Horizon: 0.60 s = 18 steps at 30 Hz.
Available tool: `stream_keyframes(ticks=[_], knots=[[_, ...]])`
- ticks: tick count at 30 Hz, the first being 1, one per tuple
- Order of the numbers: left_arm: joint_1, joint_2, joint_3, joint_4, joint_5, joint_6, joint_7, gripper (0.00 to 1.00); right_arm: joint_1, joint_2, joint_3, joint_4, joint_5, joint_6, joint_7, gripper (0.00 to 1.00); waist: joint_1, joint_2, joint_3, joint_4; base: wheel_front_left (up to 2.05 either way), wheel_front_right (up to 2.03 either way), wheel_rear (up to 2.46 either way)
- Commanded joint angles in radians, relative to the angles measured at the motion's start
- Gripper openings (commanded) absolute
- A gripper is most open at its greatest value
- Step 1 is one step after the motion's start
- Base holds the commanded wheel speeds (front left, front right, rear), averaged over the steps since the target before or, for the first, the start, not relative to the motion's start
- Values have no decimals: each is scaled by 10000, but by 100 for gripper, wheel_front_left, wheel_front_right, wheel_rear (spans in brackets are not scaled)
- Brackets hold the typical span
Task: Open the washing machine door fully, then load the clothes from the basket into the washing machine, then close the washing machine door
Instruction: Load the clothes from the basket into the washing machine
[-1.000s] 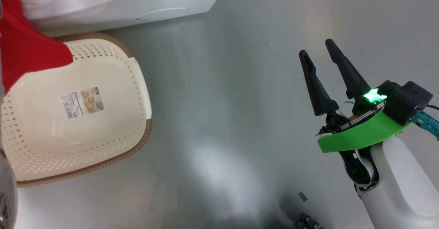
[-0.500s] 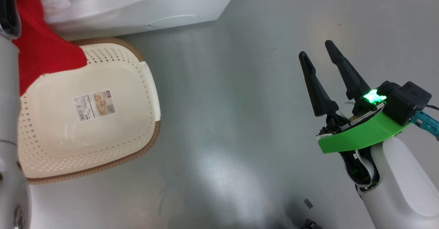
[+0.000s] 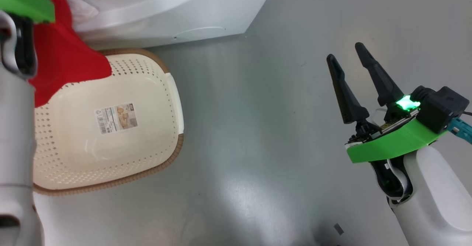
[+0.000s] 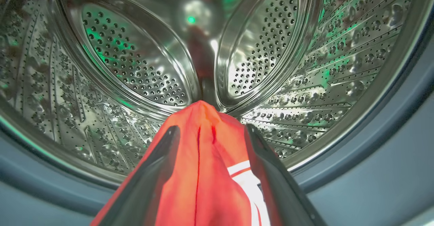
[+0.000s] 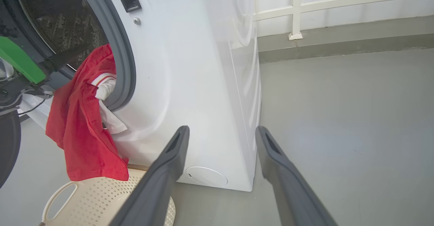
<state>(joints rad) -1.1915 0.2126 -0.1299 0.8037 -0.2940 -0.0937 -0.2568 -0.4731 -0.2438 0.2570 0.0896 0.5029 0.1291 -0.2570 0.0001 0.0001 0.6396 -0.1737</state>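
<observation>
Loosely, red white-striped clothes [image 4: 203, 171] hang between the spread left tool [image 4: 212, 127]; right tool [image 3: 344, 50] also spread.

The basket [image 3: 73, 168] sits at centre left on the grey floor [image 3: 258, 128], with a paper label [image 3: 116, 118] on its bottom. The clothes [image 3: 62, 61] hang over its upper-left corner, beside the pale left forearm [image 3: 14, 135]. The washing machine [image 3: 177, 13] crosses the upper left. At right the right gripper [image 3: 345, 52] hovers, fingers spread.
</observation>
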Motion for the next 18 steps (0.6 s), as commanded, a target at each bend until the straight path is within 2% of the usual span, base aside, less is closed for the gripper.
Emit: stream_keyframes(ticks=[1, 8, 18], knots=[[626, 548, 172, -790, 83, -72, -49, 100, 198, -76, 76, -215, 11, 16, -48, 100, -1, -1, -129, 64, 0, 0, 0], [2542, 685, 331, -2503, 232, 25, -49, 100, 328, -118, -29, -191, 24, 16, -48, 100, -1, -1, -382, 125, 0, 0, 0], [5572, 567, 705, -5376, 136, 445, -49, 100, 570, -185, -233, -252, 18, 16, -48, 100, -1, -1, -659, 375, 0, 0, 0]])
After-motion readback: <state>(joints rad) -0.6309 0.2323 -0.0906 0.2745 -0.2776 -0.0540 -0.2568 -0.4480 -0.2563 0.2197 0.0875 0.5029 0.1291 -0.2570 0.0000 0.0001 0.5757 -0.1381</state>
